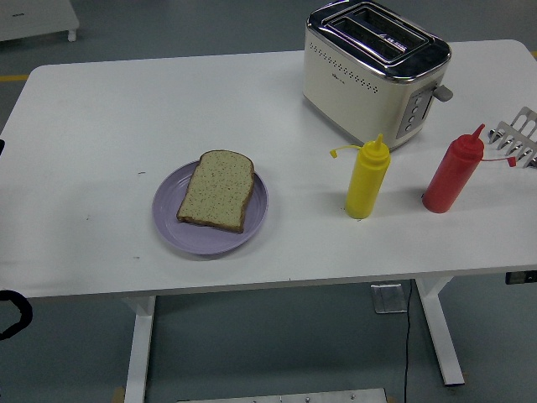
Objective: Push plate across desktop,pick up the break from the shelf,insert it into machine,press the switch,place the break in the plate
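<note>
- White table [101, 109] seen from above, with a slice of bread [216, 190] lying flat on a lilac plate [168, 222] left of centre.
- Cream and chrome toaster [369, 71] at the far right, both slots empty, lever at its right end.
- Yellow squeeze bottle [367, 179] and red squeeze bottle [453, 172] upright in front of the toaster, well apart from the plate.
- Edge of a metal rack [520, 134] at the right border, empty as far as visible.
- No hand over the table; only dark arm parts at the left border, so open or curled fingers cannot be told.
- Judged as the closing step, bread already on the plate: best finished by keeping arms clear of the plate and the bottles.
- Small mark on the toaster's front, too small to read; no other legible writing.
</note>
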